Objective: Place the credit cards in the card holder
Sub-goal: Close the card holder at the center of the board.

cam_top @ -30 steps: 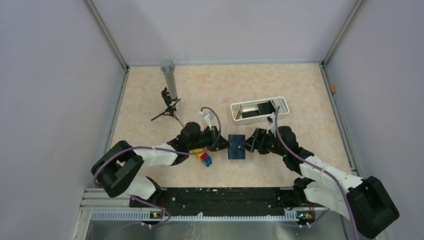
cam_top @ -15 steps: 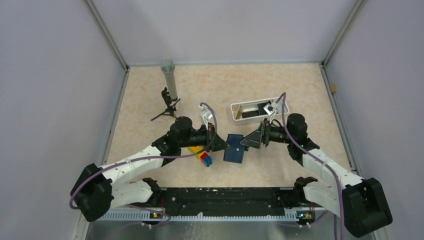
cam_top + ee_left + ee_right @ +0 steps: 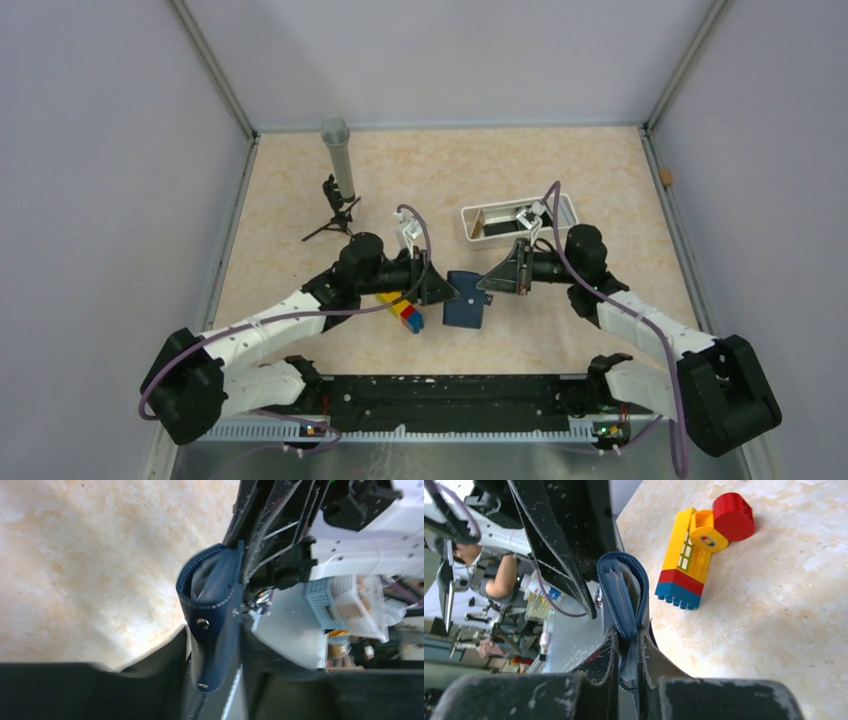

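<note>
Navy-blue soft fold-over card holder [image 3: 466,303] hangs between the two arms near the middle of the beige marbled worktop [image 3: 600,170]. It is held flat, broad face up, and, by the look of it, lifted clear of the surface. The right arm's fingers [image 3: 599,667] are narrow and pinch its lower folded edge. The left arm's fingers [image 3: 155,680] sit close on either side of the opposite end and are opening to let it go. The right wrist view shows the fold gaping a little, with pale blue-grey leaves stacked inside. Whether any of them is a card rather than a slot I cannot tell. A small snap stud shows on the outer flap in the left wrist view.

My reading is that the task is at an early stage. The holder is being held and presented, and I cannot confirm that any card has been inserted.

Behind the holder lies a white oblong plastic tray [image 3: 571,208]. A thin yellow-gold credit card [image 3: 480,222] stands against its left end, beside a dark flat item I cannot identify. That card has to be fetched and slid in. I cannot pick out the greyish one.

Just left of the holder rests a cluster of yellow, red and blue toy bricks [image 3: 696,555]. Farther back stands a grey cylinder on a small black tripod [image 3: 337,155].
</note>
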